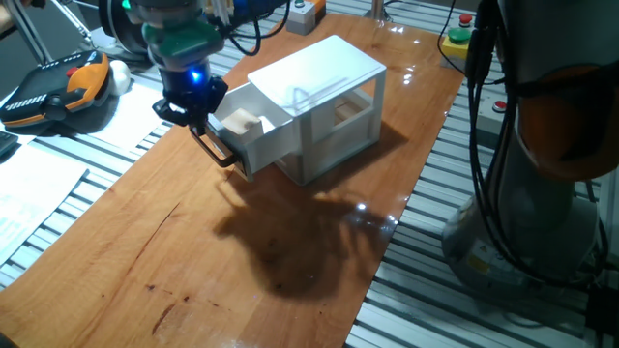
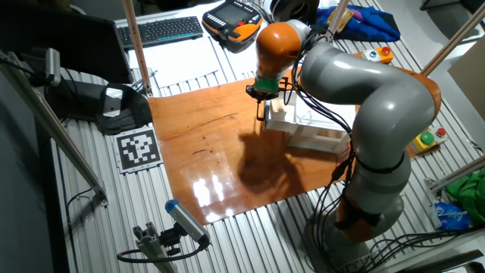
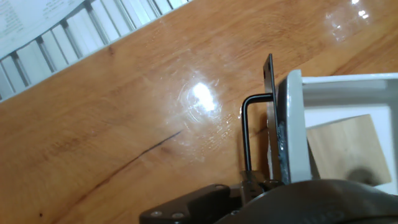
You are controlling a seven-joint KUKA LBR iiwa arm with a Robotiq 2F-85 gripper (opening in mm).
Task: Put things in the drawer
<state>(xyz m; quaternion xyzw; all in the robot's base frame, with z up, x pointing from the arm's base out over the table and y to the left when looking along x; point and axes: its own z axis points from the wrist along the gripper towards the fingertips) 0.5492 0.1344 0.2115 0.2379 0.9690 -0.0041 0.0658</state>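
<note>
The white cabinet (image 1: pixel 324 97) stands on the wooden table with its upper drawer (image 1: pixel 253 135) pulled out to the left. A pale wooden cube (image 1: pixel 242 122) lies inside the drawer and also shows in the hand view as a cube (image 3: pixel 345 149) behind the drawer front (image 3: pixel 285 124). My gripper (image 1: pixel 200 128) hangs at the drawer's front, right at one end of the black bar handle (image 1: pixel 221 153). In the hand view the handle (image 3: pixel 245 134) runs down into the dark fingers (image 3: pixel 193 208) of the gripper (image 3: pixel 255 193). Whether they clamp it is hidden.
The wooden table top shows through the cabinet's open compartment. A teach pendant (image 1: pixel 58 87) and papers (image 1: pixel 29 193) lie left of the table. Button boxes (image 1: pixel 456 41) stand at the far edge. The arm's base (image 2: pixel 371 197) rises at the right side.
</note>
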